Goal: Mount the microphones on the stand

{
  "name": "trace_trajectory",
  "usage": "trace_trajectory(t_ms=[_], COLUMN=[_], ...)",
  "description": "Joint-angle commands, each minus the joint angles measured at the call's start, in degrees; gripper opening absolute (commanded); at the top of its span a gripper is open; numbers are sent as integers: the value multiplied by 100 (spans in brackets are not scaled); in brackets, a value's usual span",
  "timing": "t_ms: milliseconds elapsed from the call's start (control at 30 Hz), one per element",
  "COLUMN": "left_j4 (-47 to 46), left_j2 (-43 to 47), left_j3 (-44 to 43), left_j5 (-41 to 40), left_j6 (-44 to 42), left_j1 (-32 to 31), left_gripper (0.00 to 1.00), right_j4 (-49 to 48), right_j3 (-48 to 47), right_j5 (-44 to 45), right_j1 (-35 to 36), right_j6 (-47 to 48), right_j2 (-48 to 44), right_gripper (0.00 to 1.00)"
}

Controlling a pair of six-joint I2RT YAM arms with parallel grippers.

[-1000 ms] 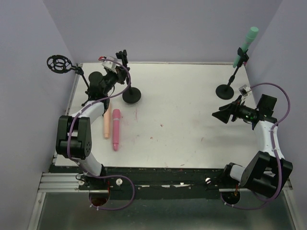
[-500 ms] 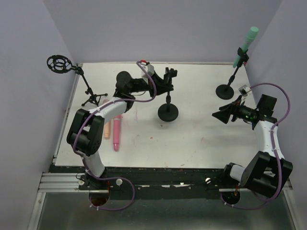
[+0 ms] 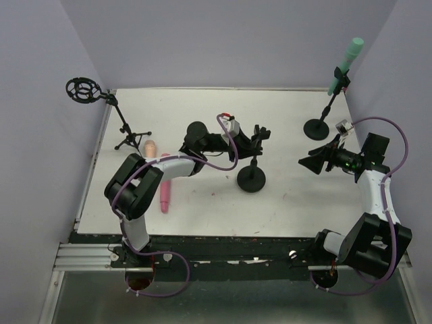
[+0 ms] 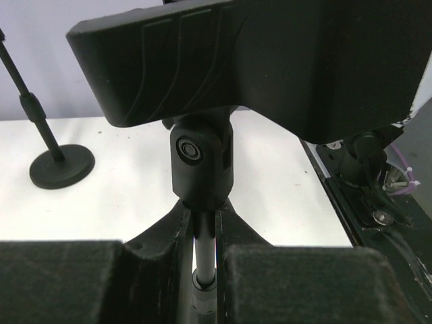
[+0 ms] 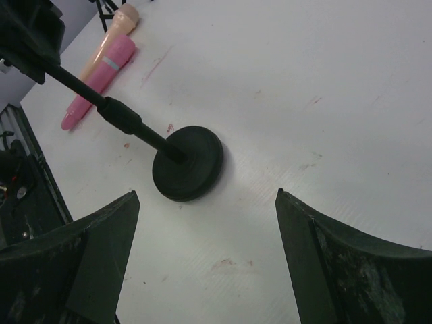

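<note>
Between the fingers (image 4: 304,283) of my left claw (image 3: 259,135) sits the thin pole of a round-base stand (image 3: 251,180). The claw is pinching that pole just under its black clip head (image 4: 201,158). Directly below the claw, the stand's base is out in the middle of the tabletop (image 3: 283,209), well away from every edge. I cannot tell whether the base touches the surface or hangs just above it.

Across a bare stretch of tabletop from it, my right claw (image 3: 309,162) is spread wide near the right edge, holding nothing and facing that base (image 5: 187,163). Just beyond the right claw, in the far right corner, a second stand (image 3: 316,126) carries the green microphone (image 3: 345,64) upright, close to both walls (image 3: 405,67).

Back behind the left claw, alongside its arm, lie the pink microphone (image 3: 164,192) and the peach microphone (image 3: 149,146). They lie side by side, the peach one partly hidden by the arm. Past them, a tripod stand (image 3: 128,138) with a ring mount stands at the left edge.
</note>
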State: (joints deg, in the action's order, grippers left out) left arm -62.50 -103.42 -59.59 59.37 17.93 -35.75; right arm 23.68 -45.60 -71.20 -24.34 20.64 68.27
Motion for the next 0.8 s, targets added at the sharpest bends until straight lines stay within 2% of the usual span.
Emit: trace_trajectory(t_ms=[0,167,400,533,667,767], left_j4=[-429,-605,-790,-650,-535,-274], left_j2=[146,225,804,1305,1859,2272], left_j3=[307,641,1379,1915,2556,3058], left_j5=[-356,-479,-1172,-1840,-2893,-4629], left_j6=[-413,-396,-589,-747,-555,-746], left_j1=[-38,-46,-38,-29,-90,-563], left_gripper=[13,23,56,67,70,71], right_j4=[119,128,119,128,154,154], right_j3=[-98,-98,-98,-98,-115,-115], right_j5=[106,115,141,115,115,89], right_j1=[-1,-1,-10,-1,-10,-1], right_j6=[89,89,115,107,115,107], right_j2=[90,125,108,90,55,29], right_gripper=[90,90,90,90,90,90])
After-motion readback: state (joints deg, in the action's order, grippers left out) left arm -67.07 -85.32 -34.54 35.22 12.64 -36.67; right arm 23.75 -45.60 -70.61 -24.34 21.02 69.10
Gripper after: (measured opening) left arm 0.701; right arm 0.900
